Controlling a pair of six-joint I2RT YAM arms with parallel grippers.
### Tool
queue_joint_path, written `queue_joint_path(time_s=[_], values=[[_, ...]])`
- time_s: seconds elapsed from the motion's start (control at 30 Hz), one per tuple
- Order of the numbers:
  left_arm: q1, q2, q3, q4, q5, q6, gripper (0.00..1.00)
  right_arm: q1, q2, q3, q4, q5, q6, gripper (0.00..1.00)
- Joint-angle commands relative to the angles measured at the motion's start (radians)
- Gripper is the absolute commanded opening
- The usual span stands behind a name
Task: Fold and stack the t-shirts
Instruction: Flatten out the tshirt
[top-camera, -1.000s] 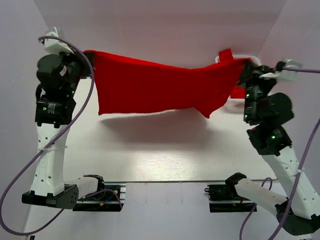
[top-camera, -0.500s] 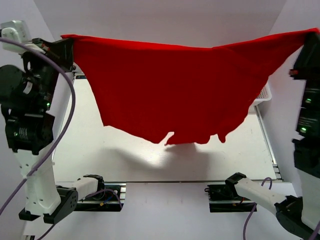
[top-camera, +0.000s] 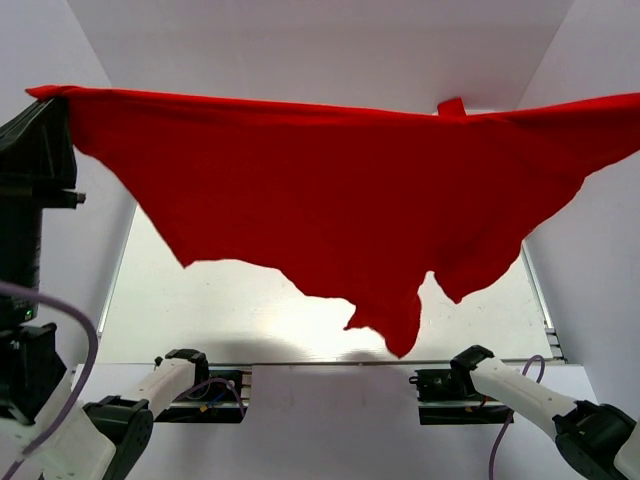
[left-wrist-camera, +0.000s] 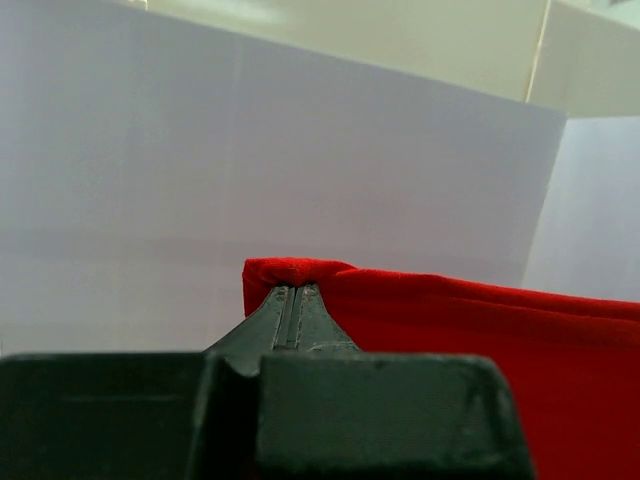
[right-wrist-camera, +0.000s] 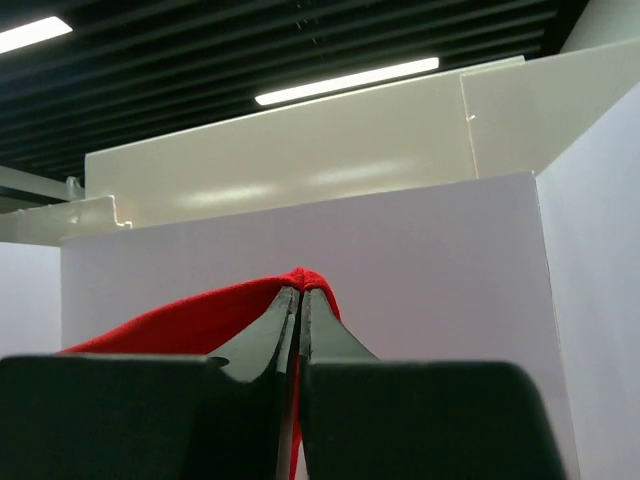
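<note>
One red t-shirt (top-camera: 330, 190) hangs spread in the air between my two grippers, high above the table, its ragged lower edge dangling at the middle. My left gripper (top-camera: 58, 95) pinches the shirt's top left corner, and in the left wrist view that gripper (left-wrist-camera: 295, 289) is shut with the red cloth (left-wrist-camera: 480, 330) bunched over its tips. In the top view the right gripper lies beyond the right edge. The right wrist view shows it (right-wrist-camera: 300, 291) shut on a fold of the t-shirt (right-wrist-camera: 190, 315). A small red flap (top-camera: 452, 106) pokes up behind the shirt's top edge.
The white table (top-camera: 210, 300) lies under the hanging shirt, with white walls on three sides. Both arm bases (top-camera: 200, 385) (top-camera: 455, 385) sit at the near edge. The shirt hides the back of the table.
Both arms have risen and spread apart with the shirt. The cloth now stretches across the whole top view and hangs lower, and the right gripper has left that view.
</note>
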Motion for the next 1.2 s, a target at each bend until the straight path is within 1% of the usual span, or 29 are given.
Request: queue_joint_path(time_s=[0.0,0.1,0.2,0.27,0.3,0.37,0.4,0.43,0.47,0.5,0.53,0.57,0.63,0.67,0.7,0.73,0.77,0.8,0.83,0.87,0.9,0.93,0.97,1.0,1.03,1.07,1.1,1.13,1.17], values=[[0.006,0.007,0.005,0.016,-0.026,0.029,0.00,-0.001,-0.037,0.018,0.042,-0.020,-0.025,0.00],[0.006,0.007,0.005,0.016,0.016,0.038,0.00,-0.003,-0.028,-0.003,0.059,-0.005,-0.034,0.00],[0.006,0.018,-0.024,0.025,0.016,0.038,0.00,0.002,0.003,-0.020,0.070,0.027,-0.047,0.00],[0.006,0.029,-0.072,0.025,0.016,0.038,0.00,0.000,0.026,-0.055,0.080,0.055,-0.055,0.00],[0.006,0.029,-0.092,0.034,0.007,0.027,0.00,0.003,0.032,-0.109,0.096,0.069,-0.057,0.00],[0.006,0.056,-0.171,0.045,0.007,0.015,0.00,-0.001,0.060,-0.157,0.145,0.098,-0.072,0.00],[0.006,0.065,-0.199,0.060,-0.003,0.015,0.00,0.003,0.066,-0.239,0.203,0.153,-0.081,0.00],[0.006,0.078,-0.256,0.074,-0.015,0.003,0.00,0.000,0.106,-0.264,0.218,0.176,-0.110,0.00],[0.006,0.111,-0.282,0.074,-0.029,-0.011,0.00,0.002,0.117,-0.289,0.234,0.231,-0.119,0.00],[0.006,0.131,-0.308,0.085,-0.065,-0.011,0.00,-0.001,0.135,-0.330,0.273,0.288,-0.127,0.00],[0.006,0.151,-0.367,0.102,-0.078,-0.024,0.00,-0.004,0.190,-0.374,0.284,0.338,-0.155,0.00],[0.006,0.173,-0.398,0.102,-0.098,-0.039,0.00,-0.004,0.212,-0.422,0.297,0.360,-0.161,0.00],[0.006,0.243,-0.500,0.140,-0.130,-0.051,0.00,-0.009,0.267,-0.506,0.385,0.440,-0.182,0.00],[0.006,0.265,-0.535,0.154,-0.151,-0.071,0.00,-0.010,0.307,-0.569,0.418,0.457,-0.181,0.00],[0.006,0.289,-0.608,0.171,-0.151,-0.071,0.00,-0.016,0.353,-0.592,0.432,0.466,-0.158,0.00],[0.006,0.336,-0.644,0.215,-0.151,-0.071,0.00,-0.038,0.383,-0.643,0.438,0.487,-0.144,0.00],[0.015,0.366,-0.703,0.235,-0.168,-0.088,0.00,-0.047,0.472,-0.654,0.439,0.488,-0.108,0.00],[0.015,0.396,-0.727,0.255,-0.168,-0.088,0.00,-0.068,0.503,-0.663,0.436,0.495,-0.062,0.00],[0.015,0.468,-0.742,0.287,-0.187,-0.079,0.00,-0.084,0.570,-0.660,0.408,0.477,-0.037,0.00],[0.015,0.513,-0.742,0.287,-0.196,-0.065,0.00,-0.105,0.647,-0.648,0.353,0.463,0.029,0.00],[0.015,0.559,-0.726,0.287,-0.196,-0.051,0.00,-0.125,0.684,-0.636,0.328,0.389,0.081,0.00],[0.015,0.655,-0.691,0.287,-0.225,-0.041,0.00,-0.139,0.798,-0.585,0.294,0.367,0.121,0.00],[0.025,0.706,-0.669,0.287,-0.234,-0.030,0.00,-0.154,0.837,-0.570,0.269,0.322,0.132,0.00],[0.026,0.754,-0.652,0.299,-0.234,-0.021,0.00,-0.167,0.877,-0.528,0.257,0.311,0.156,0.00],[0.038,0.804,-0.605,0.313,-0.234,-0.021,0.00,-0.182,0.957,-0.464,0.208,0.278,0.193,0.00],[0.038,0.911,-0.571,0.313,-0.215,-0.021,0.00,-0.190,1.038,-0.392,0.161,0.265,0.204,0.00],[0.047,0.964,-0.539,0.324,-0.201,-0.021,0.00,-0.194,1.072,-0.361,0.141,0.247,0.224,0.00],[0.047,1.017,-0.465,0.324,-0.188,-0.021,0.00,-0.211,1.142,-0.326,0.118,0.204,0.232,0.00],[0.058,1.071,-0.416,0.307,-0.176,-0.010,0.00,-0.214,1.175,-0.244,0.105,0.187,0.235,0.00]])
